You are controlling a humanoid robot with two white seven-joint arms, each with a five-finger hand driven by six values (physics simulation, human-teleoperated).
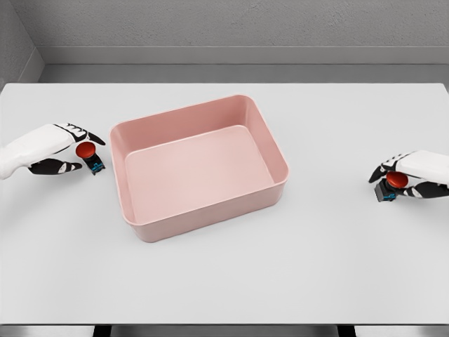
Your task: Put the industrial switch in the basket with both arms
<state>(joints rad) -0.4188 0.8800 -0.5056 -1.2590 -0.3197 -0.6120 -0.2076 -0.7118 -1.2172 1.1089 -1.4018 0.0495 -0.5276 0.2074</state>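
Note:
A pink rectangular basket [133,130] sits on the white table, a little left of the middle, with nothing inside it. Left of it, my left hand [78,150] is curled around an industrial switch [89,154], a small dark block with a red round button, close to the table surface. At the far right, my right hand [398,178] is curled around a second switch [391,185] of the same kind, red button on a dark and blue body. Both hands are outside the basket, one on each side.
The white table [224,281] stretches wide in front of and behind the basket. A grey wall runs along the back edge. The table's front edge lies near the bottom of the view.

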